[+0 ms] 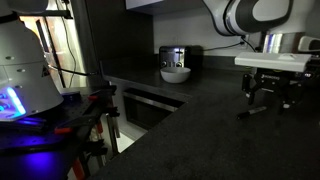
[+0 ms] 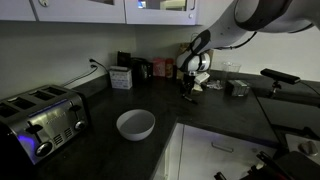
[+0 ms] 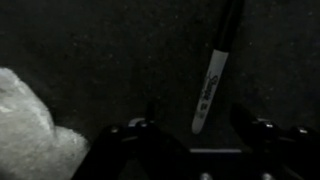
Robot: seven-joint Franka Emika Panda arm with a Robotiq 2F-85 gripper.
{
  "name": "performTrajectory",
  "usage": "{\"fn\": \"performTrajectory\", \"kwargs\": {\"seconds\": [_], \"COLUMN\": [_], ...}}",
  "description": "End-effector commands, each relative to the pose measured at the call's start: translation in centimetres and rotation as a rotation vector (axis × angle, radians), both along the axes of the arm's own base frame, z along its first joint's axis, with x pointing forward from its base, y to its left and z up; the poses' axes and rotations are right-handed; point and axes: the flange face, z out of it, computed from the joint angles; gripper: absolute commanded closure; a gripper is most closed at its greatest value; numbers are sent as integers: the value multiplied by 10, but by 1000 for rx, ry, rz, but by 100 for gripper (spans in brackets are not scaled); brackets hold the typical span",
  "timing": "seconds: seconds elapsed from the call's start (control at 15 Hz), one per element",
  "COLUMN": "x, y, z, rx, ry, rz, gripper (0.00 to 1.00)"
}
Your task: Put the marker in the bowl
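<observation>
1. In the wrist view we see the gripper [image 3: 195, 142] hanging low over the dark counter [image 3: 90, 50], its two fingers [image 3: 130, 145] spread wide with nothing between the pads: released, not grasping.
2. The marker [image 3: 213, 80] lies flat on the counter just ahead of the gripper, in line with the gap between the fingers. It runs slantwise, with the dark end towards the top of the view and the paler end nearest the fingers. Dark lettering runs along the barrel, and we can read it as "Sharpie".
3. Nothing touches the marker; it rests on the counter alone.
4. A pale crumpled thing [image 3: 30, 130] sits at the lower left edge of the wrist view, beside one finger (what it is, we cannot tell).
5. In an exterior view the gripper [image 1: 268, 98] points down at the counter on the right, and a thin stick that we take for the marker [image 1: 252, 111] lies just under it.
6. The bowl [image 1: 176, 73] is white and stands upright just in front of the toaster [image 1: 178, 56], well apart from the gripper and the marker.
7. In an exterior view the bowl [image 2: 136, 124] sits near the shiny toaster [image 2: 45, 120] without touching it, and we see nothing inside it. There the gripper [image 2: 188, 90] is far back along the counter, and the marker shows as a small stick just under it.
</observation>
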Motion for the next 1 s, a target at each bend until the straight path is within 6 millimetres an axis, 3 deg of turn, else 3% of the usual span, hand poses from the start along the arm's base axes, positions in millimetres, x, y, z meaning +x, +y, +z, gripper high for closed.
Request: {"fn": "performTrajectory", "kwargs": {"seconds": [0.0,0.47,0.67,0.93], "x": [11,15,10,-1], "y": [0,4,16,77], "z": [0,1,11,46], "rx": [-1,20,60,195], "ry": [35,45,25,-47], "rz": [16,23,59,224], "gripper": [49,100,97,97]}}
